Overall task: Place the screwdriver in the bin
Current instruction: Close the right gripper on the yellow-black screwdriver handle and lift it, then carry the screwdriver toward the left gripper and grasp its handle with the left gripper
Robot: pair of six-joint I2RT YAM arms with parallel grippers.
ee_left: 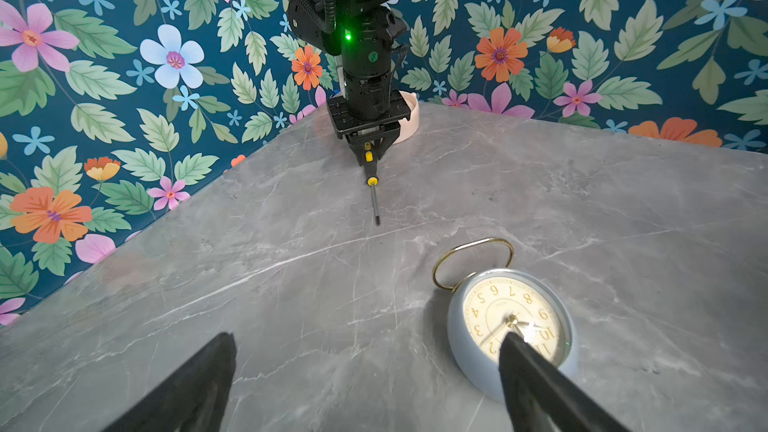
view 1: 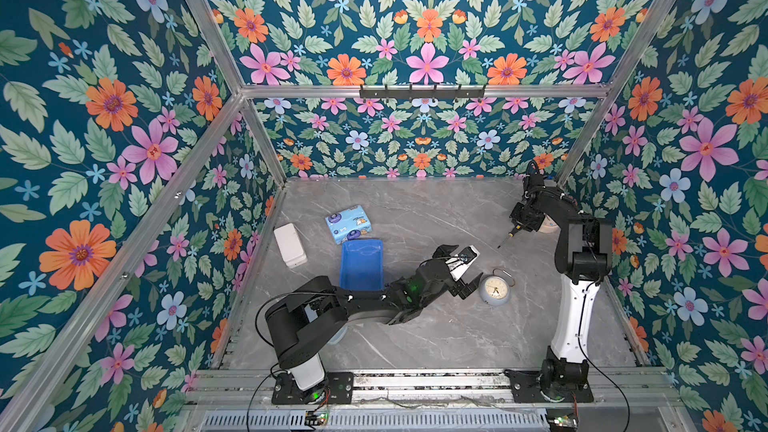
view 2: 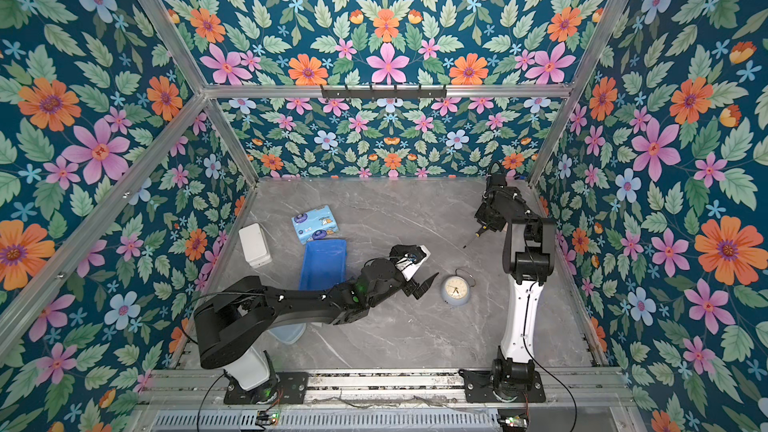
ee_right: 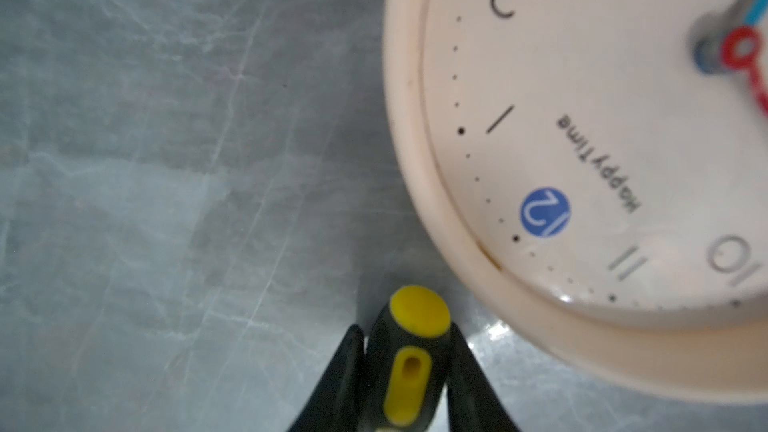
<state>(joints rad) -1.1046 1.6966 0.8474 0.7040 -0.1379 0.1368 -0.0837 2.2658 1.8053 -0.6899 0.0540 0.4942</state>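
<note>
Grey marble table [view 1: 436, 326], my bearings taken from its centre: bin [view 1: 360, 263] at 9 o'clock, white box [view 1: 290, 245] beyond it by the edge, tissue pack [view 1: 348, 224] at 10, blue-rimmed clock [view 1: 494, 289] face-up at 3, cream clock [ee_right: 582, 160] at 2, translucent container [view 2: 291, 332] at 8, partly hidden

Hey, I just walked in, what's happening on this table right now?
The right hand is shut on the black-and-yellow handle of the screwdriver at the far right of the table, beside a cream clock. The shaft slants down toward the surface. The bin sits off to the left with nothing visible in it, so the carry is not yet done. The left hand is open and empty, hovering by the pale blue clock.
</note>
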